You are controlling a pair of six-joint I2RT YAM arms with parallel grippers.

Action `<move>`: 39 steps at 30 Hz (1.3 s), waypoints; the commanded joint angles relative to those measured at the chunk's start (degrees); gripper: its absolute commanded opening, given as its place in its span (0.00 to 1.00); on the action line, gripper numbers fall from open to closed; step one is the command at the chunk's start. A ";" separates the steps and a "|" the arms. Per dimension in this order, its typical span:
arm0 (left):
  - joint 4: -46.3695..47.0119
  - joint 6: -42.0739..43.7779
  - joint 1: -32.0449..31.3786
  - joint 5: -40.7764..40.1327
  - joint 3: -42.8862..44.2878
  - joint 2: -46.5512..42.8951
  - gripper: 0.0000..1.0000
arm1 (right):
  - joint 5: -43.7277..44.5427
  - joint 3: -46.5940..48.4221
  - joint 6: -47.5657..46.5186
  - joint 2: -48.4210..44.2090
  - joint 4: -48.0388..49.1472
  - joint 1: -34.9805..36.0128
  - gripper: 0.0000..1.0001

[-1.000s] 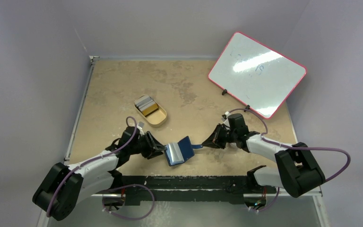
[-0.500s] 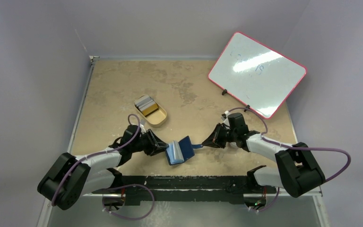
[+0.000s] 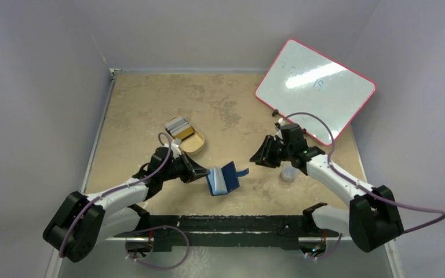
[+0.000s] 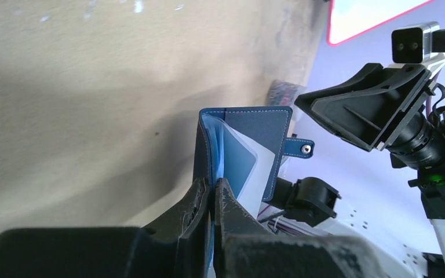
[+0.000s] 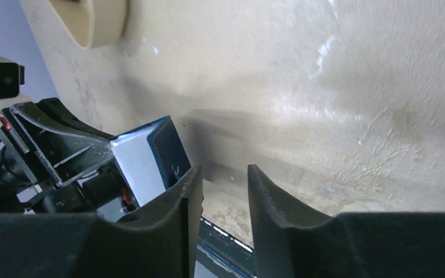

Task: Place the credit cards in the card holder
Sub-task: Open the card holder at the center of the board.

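The card holder (image 3: 225, 178), a navy folding wallet, is held half open above the table near its front, its snap strap (image 3: 243, 172) hanging free. My left gripper (image 3: 203, 175) is shut on its left flap; the left wrist view shows the jaws (image 4: 213, 186) pinching that flap of the card holder (image 4: 255, 133), with a pale insert inside. My right gripper (image 3: 257, 158) hovers open to the right, apart from the wallet, and its jaws (image 5: 223, 174) are empty beside the card holder (image 5: 171, 152). Credit cards, silver (image 3: 177, 125) and gold (image 3: 187, 135), lie in the tan tray.
The tan oval tray (image 3: 196, 146) sits behind my left gripper, and its rim (image 5: 95, 23) shows in the right wrist view. A red-framed whiteboard (image 3: 316, 90) leans at the back right. A small pale round object (image 3: 288, 172) stands by my right forearm.
My left gripper has closed on the wallet's left flap and lifted it. My right gripper has opened, let go of the strap, and moved up and toward the back of the table.
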 commanded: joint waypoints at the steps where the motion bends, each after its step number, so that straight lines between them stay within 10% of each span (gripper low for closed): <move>1: -1.69 0.46 -0.26 1.29 4.97 -3.38 0.00 | 5.43 6.48 -3.54 -4.86 -8.34 -0.20 0.41; 12: -10.15 4.41 -0.35 0.43 8.22 -2.88 0.00 | 7.73 12.41 0.87 -8.48 -11.01 7.23 0.66; 26: -17.80 6.60 -0.35 -1.80 11.13 -0.85 0.00 | 10.41 17.16 8.41 3.80 4.04 28.09 0.53; 39: -15.34 7.30 -0.35 -0.68 9.83 -0.78 0.00 | 14.32 17.41 5.00 14.82 4.12 30.61 0.54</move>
